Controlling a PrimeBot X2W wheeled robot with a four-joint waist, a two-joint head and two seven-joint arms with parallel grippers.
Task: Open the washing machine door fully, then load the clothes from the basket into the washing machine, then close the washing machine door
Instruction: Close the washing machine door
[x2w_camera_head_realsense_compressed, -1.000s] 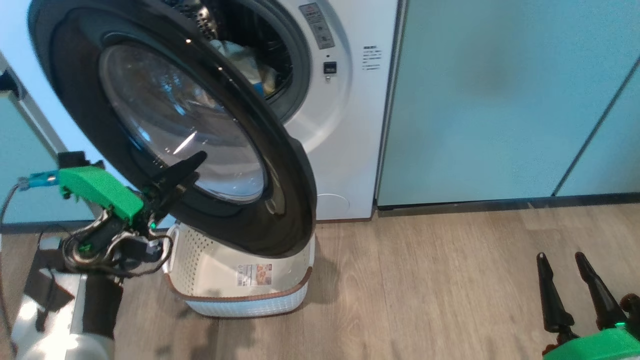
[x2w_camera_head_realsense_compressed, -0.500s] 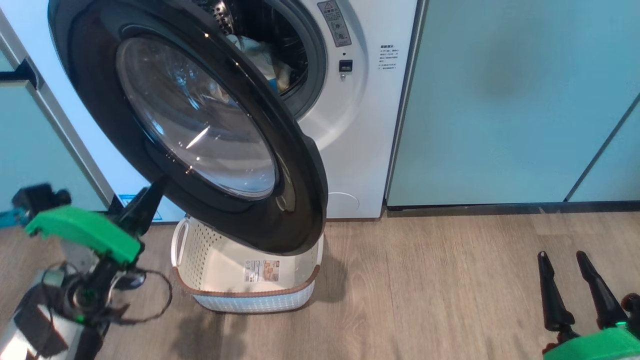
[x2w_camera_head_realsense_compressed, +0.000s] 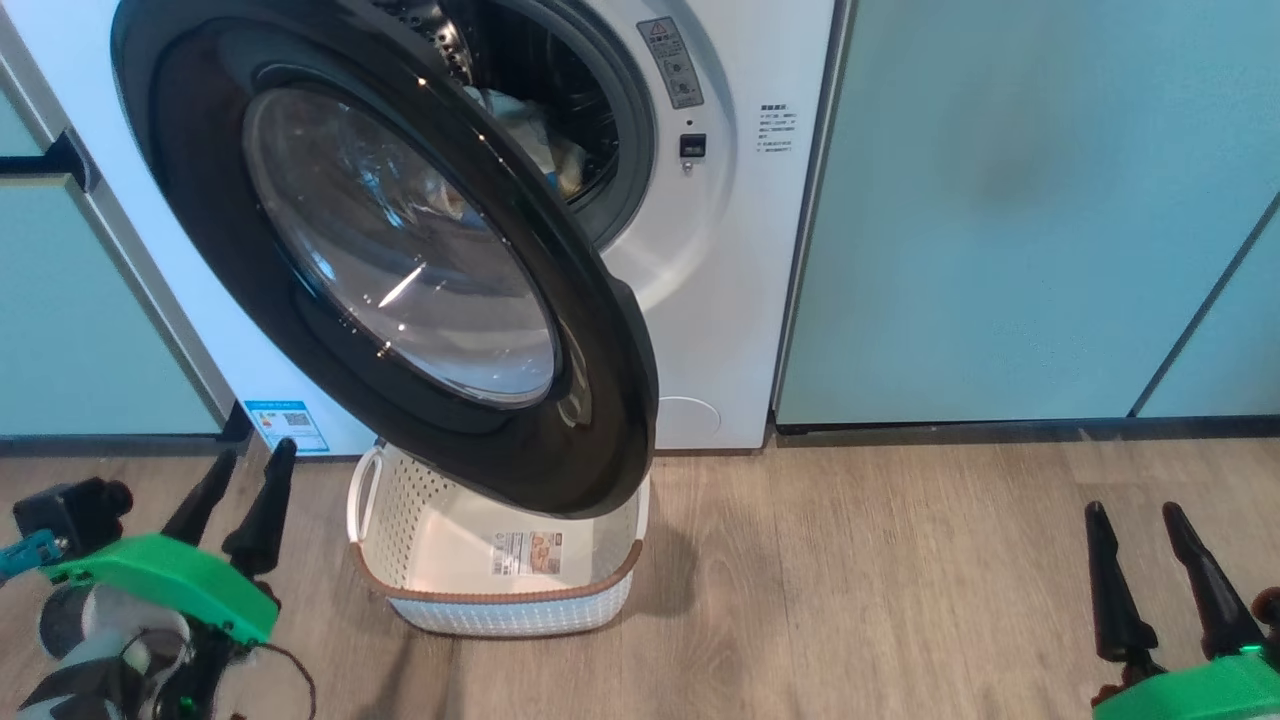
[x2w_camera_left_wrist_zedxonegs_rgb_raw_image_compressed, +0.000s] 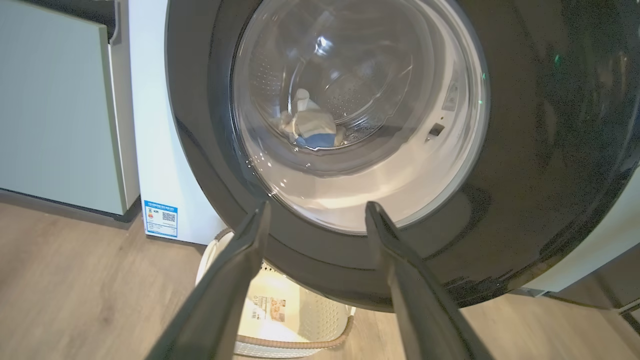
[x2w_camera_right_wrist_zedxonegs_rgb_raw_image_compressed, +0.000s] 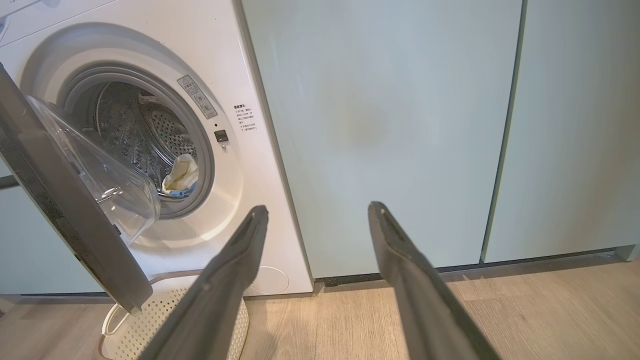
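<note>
The washing machine (x2w_camera_head_realsense_compressed: 730, 250) is white, and its black-rimmed washing machine door (x2w_camera_head_realsense_compressed: 400, 260) stands swung out at an angle. Pale yellow clothes (x2w_camera_head_realsense_compressed: 545, 150) with a blue part lie in the drum, and they show through the glass (x2w_camera_left_wrist_zedxonegs_rgb_raw_image_compressed: 312, 125) and past the door edge (x2w_camera_right_wrist_zedxonegs_rgb_raw_image_compressed: 182, 175). The cream basket (x2w_camera_head_realsense_compressed: 500, 590) sits on the floor under the door, with a label on its bottom. My left gripper (x2w_camera_head_realsense_compressed: 255, 450) is open, low and left of the basket, apart from the door (x2w_camera_left_wrist_zedxonegs_rgb_raw_image_compressed: 550, 150). Far to the right, near the floor, my right gripper (x2w_camera_head_realsense_compressed: 1133, 510) is open.
Pale green cabinet doors (x2w_camera_head_realsense_compressed: 1000, 200) stand right of the washer, and another cabinet (x2w_camera_head_realsense_compressed: 80, 300) stands on its left. A small blue label (x2w_camera_head_realsense_compressed: 285, 425) marks the washer's lower left corner. Wooden floor (x2w_camera_head_realsense_compressed: 850, 600) spreads between the basket and my right gripper.
My left gripper has drawn back from the door's glass and dropped to the lower left. The head camera has shifted. The right gripper has stayed put.
</note>
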